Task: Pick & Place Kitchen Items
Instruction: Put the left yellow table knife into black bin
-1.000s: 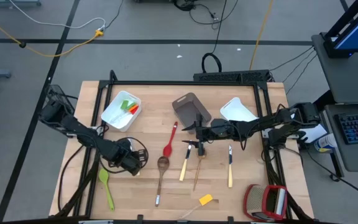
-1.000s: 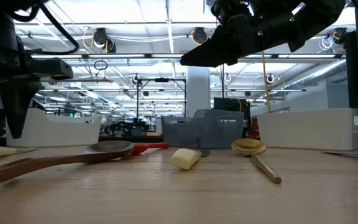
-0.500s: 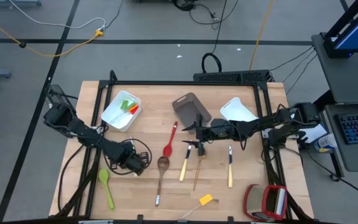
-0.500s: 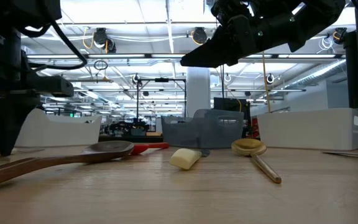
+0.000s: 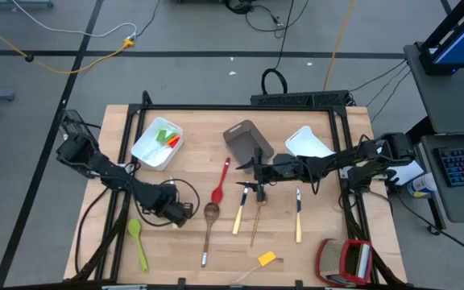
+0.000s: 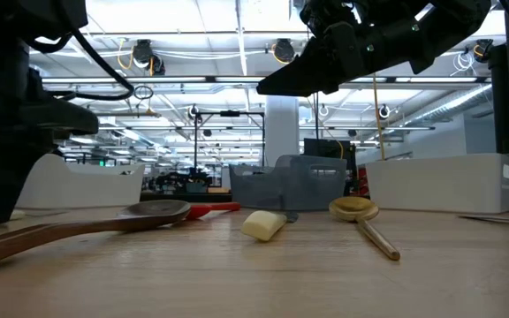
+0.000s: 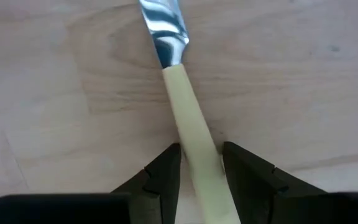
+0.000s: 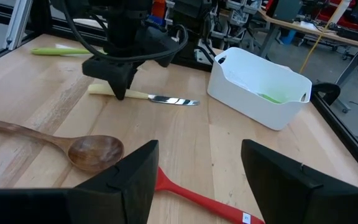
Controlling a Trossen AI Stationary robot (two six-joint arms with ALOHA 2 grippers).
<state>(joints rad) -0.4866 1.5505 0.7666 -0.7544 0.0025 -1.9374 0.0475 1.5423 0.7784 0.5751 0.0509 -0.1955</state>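
Even, bright overhead light fills the high view, so the table (image 5: 216, 250) shows only short, soft shadows and no glare. In the low view the light comes from ceiling lamps (image 6: 140, 53) far behind, which leaves the left gripper (image 6: 7, 132) and the right gripper (image 6: 325, 53) as nearly black silhouettes, while the wooden spoon (image 6: 78, 225) closest to the lens looks soft, perhaps out of focus. The left wrist view is mildly blurred, with a bright reflection on the knife (image 7: 185, 118) blade and a thin shadow along its handle, and the right wrist view is clear and evenly lit.
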